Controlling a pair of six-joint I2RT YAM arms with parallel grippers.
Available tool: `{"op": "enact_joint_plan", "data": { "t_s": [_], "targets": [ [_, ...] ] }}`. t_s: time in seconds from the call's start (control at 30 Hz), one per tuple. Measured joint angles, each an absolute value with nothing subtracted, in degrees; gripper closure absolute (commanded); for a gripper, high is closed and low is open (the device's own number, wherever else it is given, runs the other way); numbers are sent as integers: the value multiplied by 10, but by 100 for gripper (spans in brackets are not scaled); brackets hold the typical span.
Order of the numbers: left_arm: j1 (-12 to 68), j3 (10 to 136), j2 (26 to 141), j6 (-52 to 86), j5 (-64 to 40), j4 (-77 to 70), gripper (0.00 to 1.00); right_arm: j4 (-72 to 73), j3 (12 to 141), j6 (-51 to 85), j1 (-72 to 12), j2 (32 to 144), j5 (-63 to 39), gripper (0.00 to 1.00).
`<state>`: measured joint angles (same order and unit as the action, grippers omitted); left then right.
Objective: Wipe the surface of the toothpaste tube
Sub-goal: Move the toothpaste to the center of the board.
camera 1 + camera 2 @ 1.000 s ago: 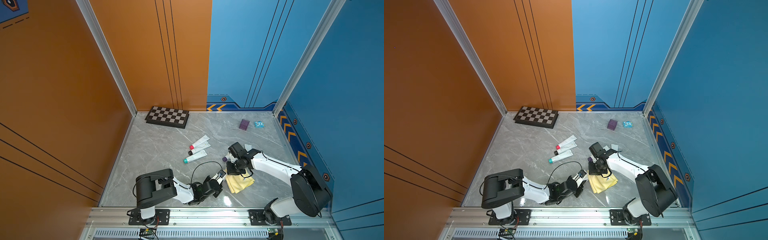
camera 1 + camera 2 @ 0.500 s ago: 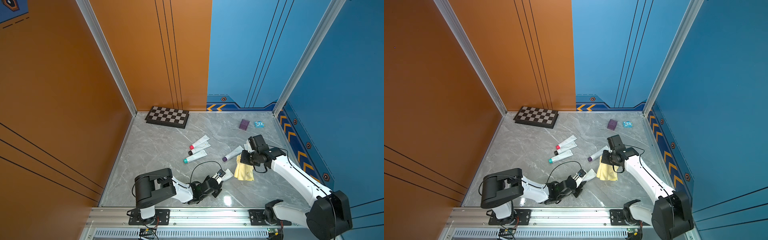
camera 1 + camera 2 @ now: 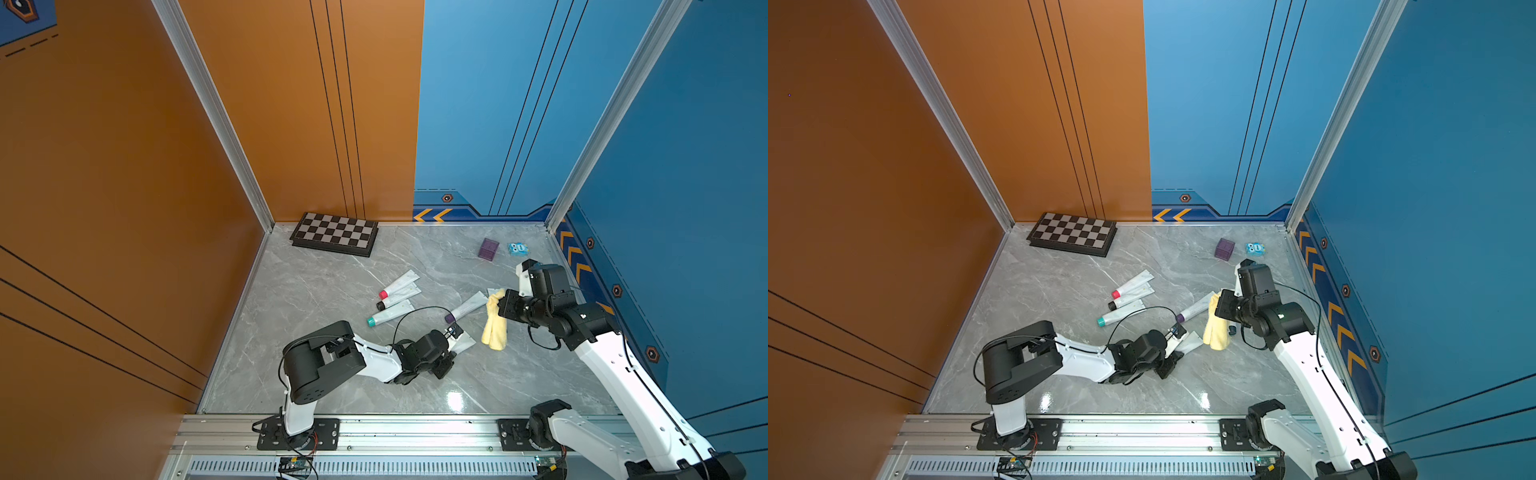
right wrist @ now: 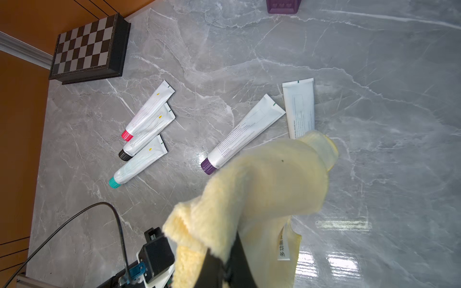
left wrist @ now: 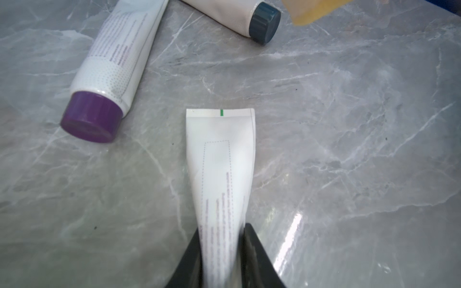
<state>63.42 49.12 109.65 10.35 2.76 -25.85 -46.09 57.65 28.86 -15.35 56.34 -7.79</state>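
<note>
Left wrist view shows the left gripper (image 5: 222,230) with its dark fingers (image 5: 252,249) pressed against both sides of a white toothpaste tube (image 5: 222,174), pinching it at its narrow part. The tube's flat crimped end with a small green mark points toward the purple-capped tube (image 5: 112,69) and lies near that tube's cap without touching it. Whether the held tube rests on the grey marbled worktop (image 3: 332,291) or sits just above it, I cannot tell.

In both top views the held tube (image 3: 464,341) (image 3: 1191,341) sits just on the robot's side of the purple cap. The right gripper (image 3: 505,305) is closed on a yellow cloth (image 3: 494,328), which hangs just to the right of the purple-capped tube (image 3: 467,307), beside its flat end. In the right wrist view the cloth (image 4: 262,187) drapes over the clamped fingers (image 4: 244,264) and hides the cap end of a further white tube (image 4: 299,107) lying beside the purple-capped one.

Three tubes (image 3: 397,301) lie close together near the purple-capped tube, on its left. The chessboard (image 3: 336,235) lies well apart from it, farther left against the back wall.
</note>
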Motion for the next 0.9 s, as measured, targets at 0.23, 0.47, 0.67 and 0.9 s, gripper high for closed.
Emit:
{"op": "enact_joint_plan", "data": {
  "t_s": [0.23,0.47,0.67,0.9],
  "targets": [
    [618,596,1155,81,13,-206,74,-475,572,288,-154,544,-90,100],
    [608,703,1206,64,12,-132,51,-477,566,284,-154,538,-92,100],
    [605,685,1169,63,19,-77,39,-481,564,283,-154,538,-95,100],
    [589,561,1014,80,48,1,32,-481,564,282,-154,539,-105,100]
  ]
}}
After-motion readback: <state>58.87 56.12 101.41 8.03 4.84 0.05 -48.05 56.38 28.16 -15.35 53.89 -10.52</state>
